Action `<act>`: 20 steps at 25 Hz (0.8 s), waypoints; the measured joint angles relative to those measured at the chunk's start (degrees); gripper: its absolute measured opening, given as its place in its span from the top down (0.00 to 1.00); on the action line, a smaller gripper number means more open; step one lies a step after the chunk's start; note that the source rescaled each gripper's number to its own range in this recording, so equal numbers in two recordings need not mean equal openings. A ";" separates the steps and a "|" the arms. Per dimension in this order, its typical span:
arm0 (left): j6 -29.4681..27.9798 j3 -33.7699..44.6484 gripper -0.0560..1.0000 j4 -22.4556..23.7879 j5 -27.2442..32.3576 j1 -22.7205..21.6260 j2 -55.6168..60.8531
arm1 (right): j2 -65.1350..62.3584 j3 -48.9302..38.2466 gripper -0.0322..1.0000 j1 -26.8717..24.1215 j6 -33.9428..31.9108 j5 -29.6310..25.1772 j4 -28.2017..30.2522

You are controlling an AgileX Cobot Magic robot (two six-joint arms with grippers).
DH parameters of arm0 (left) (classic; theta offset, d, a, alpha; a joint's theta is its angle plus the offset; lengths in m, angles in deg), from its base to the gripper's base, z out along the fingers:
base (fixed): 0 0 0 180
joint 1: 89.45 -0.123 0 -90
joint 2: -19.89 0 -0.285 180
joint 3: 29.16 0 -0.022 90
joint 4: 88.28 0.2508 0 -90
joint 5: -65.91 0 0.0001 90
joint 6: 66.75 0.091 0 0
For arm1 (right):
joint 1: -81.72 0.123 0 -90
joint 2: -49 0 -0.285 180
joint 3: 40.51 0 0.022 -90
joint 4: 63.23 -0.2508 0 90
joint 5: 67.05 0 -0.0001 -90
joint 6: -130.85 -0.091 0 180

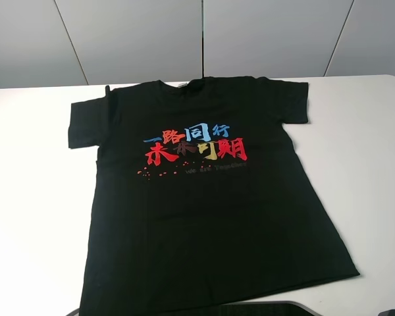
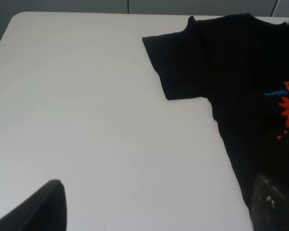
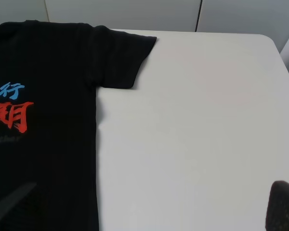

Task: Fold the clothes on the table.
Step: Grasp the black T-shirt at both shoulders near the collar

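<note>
The white desk (image 1: 33,197) carries a black T-shirt (image 1: 204,230) flat at its middle, collar far, hem near, chest print (image 1: 196,148) reading 一路同行 over 未来可期, while the left gripper (image 2: 159,179) and right gripper (image 3: 156,183) stand open and empty.

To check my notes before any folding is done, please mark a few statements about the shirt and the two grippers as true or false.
1. The T-shirt lies spread flat on the table, with the print facing up. True.
2. Both sleeves are folded onto the chest. False: the sleeves lie spread out to the sides.
3. The left gripper grips a sleeve. False: its jaws stand wide open and hold nothing.
4. The right gripper is open. True.
</note>
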 joint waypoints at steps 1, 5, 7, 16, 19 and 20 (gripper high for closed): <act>0.00 0.00 0.01 0.00 0.00 0.00 0.00 | 0.00 0.00 0.00 0.00 0.00 0.00 0.00; 0.00 0.00 0.01 0.00 0.00 0.00 0.00 | 0.00 0.00 0.00 0.00 0.00 0.00 0.00; 0.00 0.00 0.01 0.00 0.00 0.00 0.00 | 0.00 0.00 0.00 0.00 0.00 0.00 0.00; 0.00 0.00 0.01 0.00 0.00 0.00 0.00 | 0.00 0.00 0.00 0.00 0.00 0.00 0.00; 0.00 0.00 0.01 0.00 0.00 0.00 0.00 | 0.00 0.00 0.00 0.00 0.00 0.00 0.00; 0.00 0.00 0.01 0.00 0.00 0.00 0.00 | 0.00 0.00 0.00 0.00 0.00 0.00 0.00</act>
